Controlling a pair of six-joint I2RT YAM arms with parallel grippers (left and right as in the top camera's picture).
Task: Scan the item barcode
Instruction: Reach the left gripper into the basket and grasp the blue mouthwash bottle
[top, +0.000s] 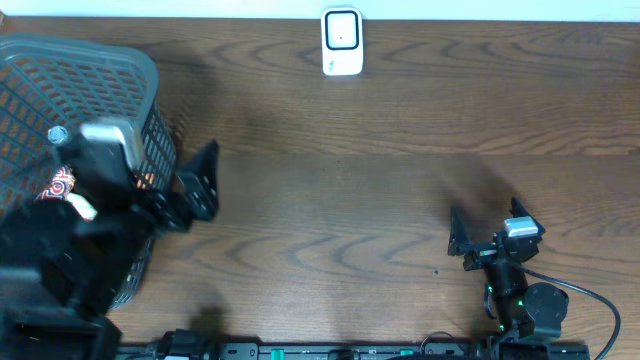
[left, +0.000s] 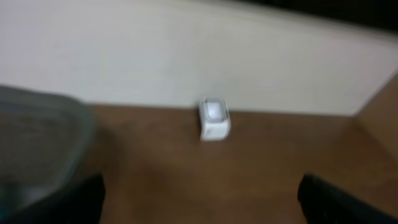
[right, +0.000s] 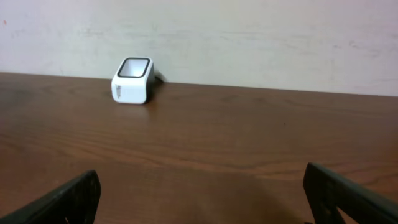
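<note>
While both sets of fingers stand wide and empty, nothing is picked up yet. Left fingers (top: 205, 190) just right of grey mesh basket (top: 155, 120), left side of frame. Right fingers (right: 348, 196) lower right, over bare table (top: 330, 200).

Basket holds red-white packet (top: 62, 186), likely item to scan. Rest of contents hidden under left arm.

Barcode scanner (top: 341, 42) top centre, well apart from basket.

Risks:
- fingers snag mesh wall or tip basket on reach-in
- packet gripped over barcode, or barcode turned away from scanner window, so no read
</note>
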